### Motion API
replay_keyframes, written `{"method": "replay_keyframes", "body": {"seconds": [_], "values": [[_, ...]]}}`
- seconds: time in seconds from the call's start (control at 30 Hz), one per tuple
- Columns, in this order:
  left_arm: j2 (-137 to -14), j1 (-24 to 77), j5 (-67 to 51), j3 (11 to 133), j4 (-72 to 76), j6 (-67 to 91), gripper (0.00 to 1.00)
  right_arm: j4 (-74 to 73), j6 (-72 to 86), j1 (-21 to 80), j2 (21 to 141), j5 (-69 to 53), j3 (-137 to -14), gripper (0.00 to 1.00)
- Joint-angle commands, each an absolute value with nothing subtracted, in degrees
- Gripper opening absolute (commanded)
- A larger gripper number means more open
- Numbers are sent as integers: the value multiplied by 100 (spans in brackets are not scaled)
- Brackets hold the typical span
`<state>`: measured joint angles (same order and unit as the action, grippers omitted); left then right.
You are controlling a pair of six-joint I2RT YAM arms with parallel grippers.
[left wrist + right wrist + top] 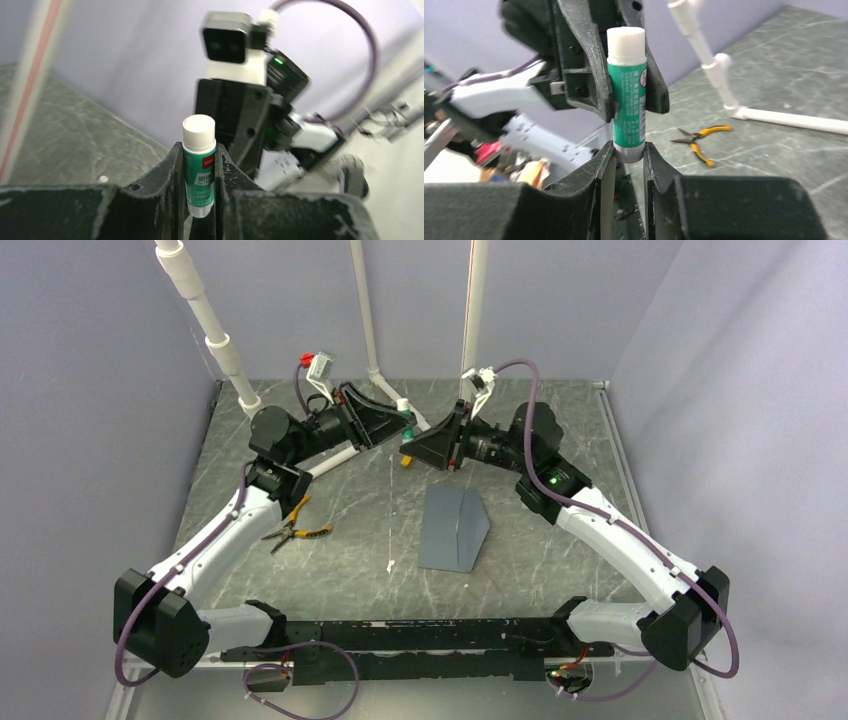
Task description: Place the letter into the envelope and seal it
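You had both arms raised and meeting nose to nose over the far half of the dark, marbled grey-green table [340, 575]. Between them was one thing, a green plastic glue stick [628, 95] with a white cap and a grey base. Your left gripper [199, 152] was clamped on the green barrel, its two black fingers pressed against either side. In its own wrist view the white cap stood clear above the fingertips. Your right gripper [629, 150] faced it from the opposite side and sat lower on the same stick. In its wrist view the jaws were drawn in on the grey base end, a finger tight to each side, just beneath the left gripper's fingers. So you had the stick pinched in two places at once, cap uppermost in both wrist views.

The slate blue-grey paper envelope [452, 530] lay on the table nearer to you than the grippers, touching neither, roughly midway between your two arms. It lay flat, its pointed flap open to the right. From the top view you could not tell whether anything was inside it.

A pair of yellow-handled metal pliers [296, 528] lay well to the left of the envelope, beside your left forearm, and a white plastic pipe frame [230, 355] stood at the back of the table
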<state>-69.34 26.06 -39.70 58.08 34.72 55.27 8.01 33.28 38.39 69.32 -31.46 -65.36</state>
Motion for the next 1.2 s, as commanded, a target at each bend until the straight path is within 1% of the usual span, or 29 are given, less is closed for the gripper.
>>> {"method": "replay_keyframes", "body": {"seconds": [0.0, 0.07, 0.17, 0.23, 0.27, 0.3, 0.33, 0.37, 0.4, 0.43, 0.47, 0.5, 0.53, 0.57, 0.63, 0.7, 0.8, 0.87, 0.93, 1.1, 1.17], "values": [[-7161, 2566, -5745, 5991, 5148, 5838, 2, 2634, 4294, 3538, 6473, -5659, -6420, 0], [-7127, 2566, -5986, 5944, 5590, 5863, 2, 3346, 4768, 3542, 6398, -6118, -6319, 0], [-7105, 2574, -6343, 5963, 5977, 5858, 3, 5345, 5957, 3541, 6426, -6899, -6068, 0], [-7163, 2575, -6578, 6040, 6139, 5866, 3, 6646, 6873, 3545, 6447, -7102, -5806, 0], [-7185, 2573, -6633, 6079, 6125, 5852, 3, 6975, 7129, 3537, 6457, -7148, -5733, 0], [-7201, 2583, -6601, 6106, 6072, 5823, 2, 6557, 7026, 3485, 6453, -7110, -5763, 0], [-7208, 2584, -6502, 6130, 5949, 5786, 2, 5328, 6416, 3407, 6411, -6997, -5897, 0], [-7201, 2583, -6362, 6142, 5794, 5724, 2, 3699, 5445, 3393, 6320, -6688, -6136, 0], [-7173, 2592, -6045, 6139, 5556, 5658, 2, 1957, 3667, 3456, 6135, -6074, -6422, 13], [-7120, 2597, -5720, 6120, 5257, 5568, 2, 614, 2638, 3643, 6013, -5155, -6691, 37], [-7062, 2623, -5356, 6085, 4990, 5481, 3, -68, 2003, 3908, 5922, -4197, -6799, 54], [-7004, 2642, -4990, 6044, 4710, 5396, 3, -362, 1595, 4096, 5857, -3269, -6782, 66], [-6952, 2657, -4667, 6006, 4466, 5360, 3, -433, 1385, 4164, 5812, -2907, -6729, 73], [-6904, 2662, -4356, 5965, 4279, 5372, 2, -425, 1218, 4181, 5788, -2453, -6632, 77], [-6836, 2663, -3868, 5890, 4004, 5468, 2, -278, 833, 4220, 5711, -1952, -6434, 78], [-6772, 2663, -3599, 5843, 3883, 5616, 2, -91, 496, 4299, 5659, -1587, -6297, 78], [-6694, 2667, -3421, 5837, 3743, 5824, 2, -27, 112, 4422, 5654, -1294, -6298, 71], [-6656, 2672, -3394, 5820, 3716, 5905, 3, 185, 54, 4465, 5644, -1331, -6311, 67], [-6641, 2672, -3411, 5812, 3682, 5949, 2, 353, 53, 4501, 5661, -1346, -6311, 66], [-6653, 2672, -3519, 5729, 3732, 6092, 2, 455, -274, 4652, 5853, -1121, -6406, 67], [-6661, 2672, -3577, 5706, 3767, 6120, 2, 489, -374, 4703, 5945, -1050, -6473, 65]]}}
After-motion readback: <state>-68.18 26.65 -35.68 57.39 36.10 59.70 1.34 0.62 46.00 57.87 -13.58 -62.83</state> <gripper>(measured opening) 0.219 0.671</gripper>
